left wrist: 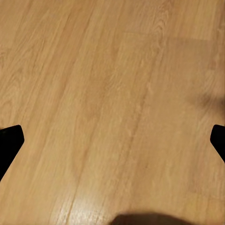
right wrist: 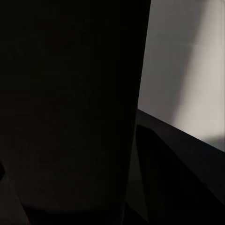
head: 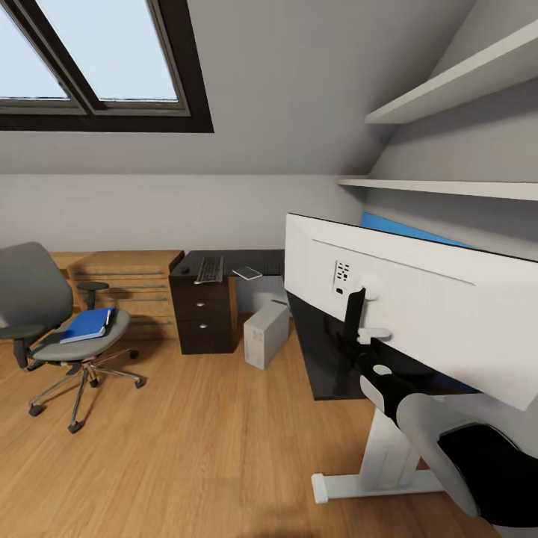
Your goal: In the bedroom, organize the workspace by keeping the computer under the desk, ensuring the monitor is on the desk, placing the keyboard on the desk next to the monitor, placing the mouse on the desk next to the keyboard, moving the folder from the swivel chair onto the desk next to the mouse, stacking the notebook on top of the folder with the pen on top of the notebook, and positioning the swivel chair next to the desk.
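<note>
The monitor (head: 418, 299) is held tilted by the right gripper over the near end of the black desk (head: 329, 373), its white back to the head camera, long axis running along the desk edge. The right arm (head: 448, 441) reaches up beside its stand; I cannot tell how its fingers sit. The left gripper (left wrist: 112, 140) hangs wide open over bare floor (left wrist: 93, 70), holding nothing. The right arm is nearer.

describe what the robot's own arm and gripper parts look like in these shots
In the head view, the right arm is a smooth, rounded, light grey shell over a glossy black segment. The left gripper shows just two black wedge-shaped fingertips, plain and matte, at the frame's edges over the wooden floor. No cables or markings are visible.
</note>
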### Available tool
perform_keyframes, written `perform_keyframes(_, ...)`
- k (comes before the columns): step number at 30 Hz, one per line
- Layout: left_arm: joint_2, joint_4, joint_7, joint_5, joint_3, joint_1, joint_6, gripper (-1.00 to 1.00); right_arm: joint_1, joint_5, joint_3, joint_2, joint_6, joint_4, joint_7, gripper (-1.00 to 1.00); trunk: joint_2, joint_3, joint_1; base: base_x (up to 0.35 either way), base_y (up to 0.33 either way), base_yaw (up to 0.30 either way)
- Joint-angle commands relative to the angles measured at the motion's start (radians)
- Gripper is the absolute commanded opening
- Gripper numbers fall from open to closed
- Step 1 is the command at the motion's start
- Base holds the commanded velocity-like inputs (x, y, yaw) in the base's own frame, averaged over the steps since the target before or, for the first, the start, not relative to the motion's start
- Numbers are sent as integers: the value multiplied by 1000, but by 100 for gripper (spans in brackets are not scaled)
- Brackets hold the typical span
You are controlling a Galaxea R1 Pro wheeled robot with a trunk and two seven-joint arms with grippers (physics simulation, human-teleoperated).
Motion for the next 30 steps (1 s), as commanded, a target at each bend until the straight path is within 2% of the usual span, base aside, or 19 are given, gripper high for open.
perform_keyframes(1, 1, 1, 5, 11, -9, -1, -6, 100, 14, -11, 0, 0, -1, 4, 2, -100, 0, -1, 0, 0, 0, 0)
perform_keyframes(13, 1, 1, 5, 11, -8, -1, -6, 100, 14, -12, 2, 0, -2, 6, 15, -100, 0, -1, 0, 0, 0, 0)
perform_keyframes(19, 1, 1, 5, 11, -9, -1, -6, 100, 14, -12, 2, 0, -2, 7, 51, -100, 0, -1, 0, -108, 97, 0)
perform_keyframes(30, 1, 1, 5, 11, -9, -1, -6, 100, 14, -12, 2, 0, -2, 7, 54, -100, 0, -1, 0, -19, 16, 0)
